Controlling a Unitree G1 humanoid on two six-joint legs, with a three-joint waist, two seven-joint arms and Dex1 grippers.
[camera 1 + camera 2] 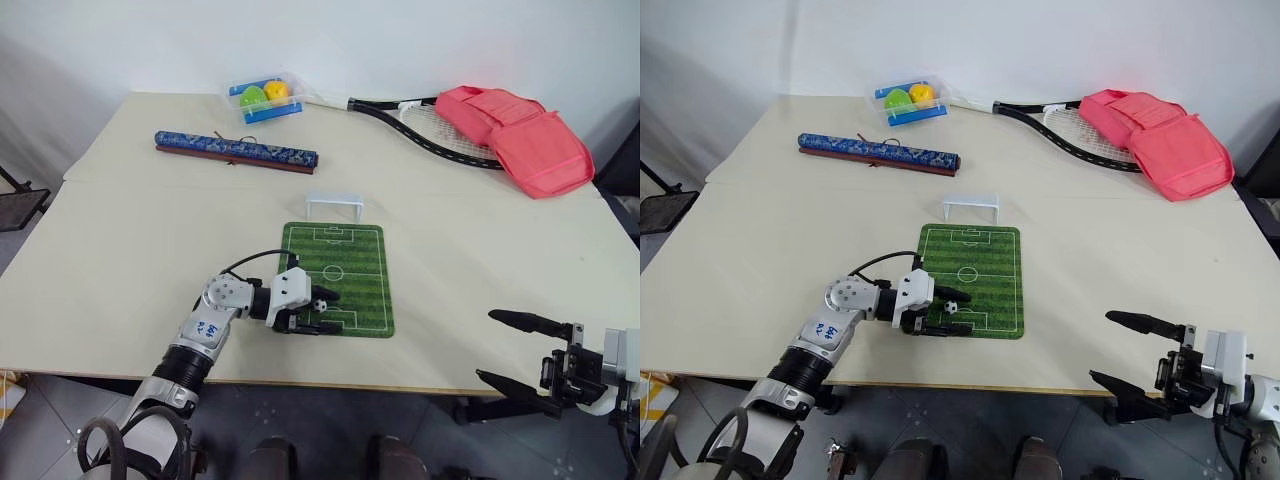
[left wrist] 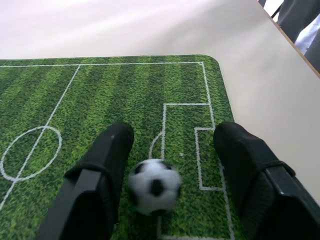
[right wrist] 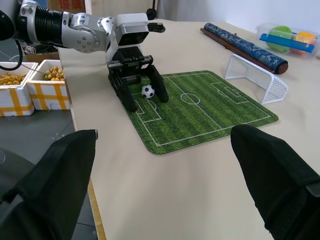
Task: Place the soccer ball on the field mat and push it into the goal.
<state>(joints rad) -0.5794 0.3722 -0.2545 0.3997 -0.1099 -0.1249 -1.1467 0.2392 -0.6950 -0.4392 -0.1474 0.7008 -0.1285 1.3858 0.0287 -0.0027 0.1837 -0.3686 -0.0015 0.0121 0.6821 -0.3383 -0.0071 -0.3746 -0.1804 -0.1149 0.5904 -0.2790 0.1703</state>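
The green field mat (image 1: 355,250) lies at the table's middle front. The soccer ball (image 1: 320,305), tiny, white with black patches, rests on the mat's near end by the penalty box lines. My left gripper (image 1: 333,311) is low over that end and open. The ball (image 2: 154,186) sits between the two black fingers (image 2: 102,175), close beside one and apart from the other. The white goal (image 1: 335,205) stands on the table just beyond the mat's far end. My right gripper (image 1: 487,346) hangs open and empty off the table's front right edge.
A clear box (image 1: 265,97) with a yellow and a green ball stands at the back. A blue patterned roll (image 1: 235,150) lies left of the goal. A tennis racket (image 1: 430,125) and a red bag (image 1: 520,135) lie at the back right.
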